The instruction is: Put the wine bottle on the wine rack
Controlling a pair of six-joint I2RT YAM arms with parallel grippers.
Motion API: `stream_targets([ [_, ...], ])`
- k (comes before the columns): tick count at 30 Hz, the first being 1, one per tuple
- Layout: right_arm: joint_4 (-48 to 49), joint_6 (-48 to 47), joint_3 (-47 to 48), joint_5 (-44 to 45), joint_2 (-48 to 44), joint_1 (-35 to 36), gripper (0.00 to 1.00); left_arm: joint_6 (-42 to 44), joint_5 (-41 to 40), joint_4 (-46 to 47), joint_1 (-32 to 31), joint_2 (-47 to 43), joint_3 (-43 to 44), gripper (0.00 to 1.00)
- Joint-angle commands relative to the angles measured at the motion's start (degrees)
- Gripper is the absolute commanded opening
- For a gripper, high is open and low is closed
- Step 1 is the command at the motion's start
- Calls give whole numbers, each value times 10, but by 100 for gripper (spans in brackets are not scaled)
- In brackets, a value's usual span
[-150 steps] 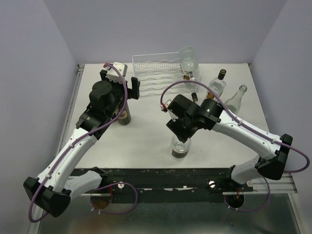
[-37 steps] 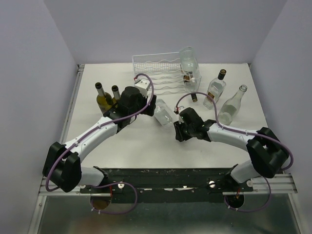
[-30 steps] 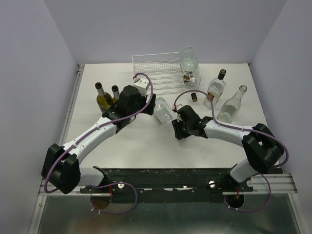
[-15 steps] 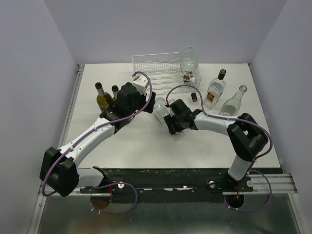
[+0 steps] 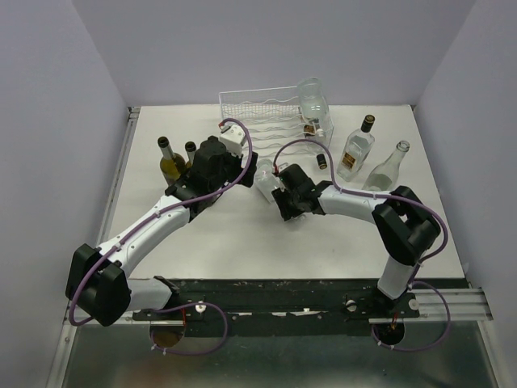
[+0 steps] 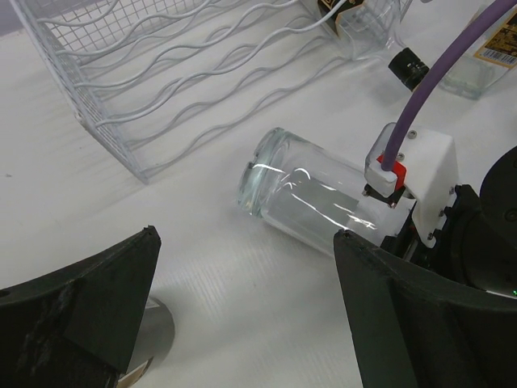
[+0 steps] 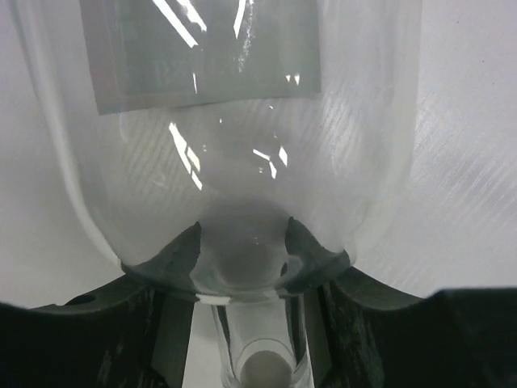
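The wine bottle (image 5: 265,179) is clear glass and lies on its side on the table, its base (image 6: 266,174) facing the wine rack. The white wire wine rack (image 5: 262,120) stands at the back and fills the top of the left wrist view (image 6: 161,73). My right gripper (image 5: 283,196) is closing on the bottle's neck (image 7: 245,267), one finger (image 7: 174,255) on each side just below the shoulder. My left gripper (image 5: 245,167) hangs open just left of the bottle's base. Its fingers (image 6: 81,307) stand wide apart over bare table, with nothing between them.
A large clear bottle (image 5: 313,105) lies on the rack's right end. Two dark-necked bottles (image 5: 171,162) stand left of the left arm. A labelled bottle (image 5: 355,149), a clear bottle (image 5: 386,171) and a small dark-capped bottle (image 5: 321,160) stand at the right.
Over the last second my right gripper slid left along the table up to the bottle's neck and is closing round it. The bottle shifted slightly left. My left gripper stayed open.
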Motion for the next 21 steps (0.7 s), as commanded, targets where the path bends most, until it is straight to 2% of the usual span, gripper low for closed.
stream_targets([
  [1,5,12,-21,38,24,0,53,3,-20,10,-1,-15,-3,99],
  [5,11,14,-27,56,23,0,32,4,-25,10,0,-18,-3,99],
  [8,14,12,-27,62,22,0,1,4,-27,11,2,-21,-3,99],
  [16,20,7,-27,62,-31,0,1,4,-33,11,6,-29,-1,99],
  [21,-35,13,8,64,-77,0,1,4,-35,12,9,-29,2,99],
])
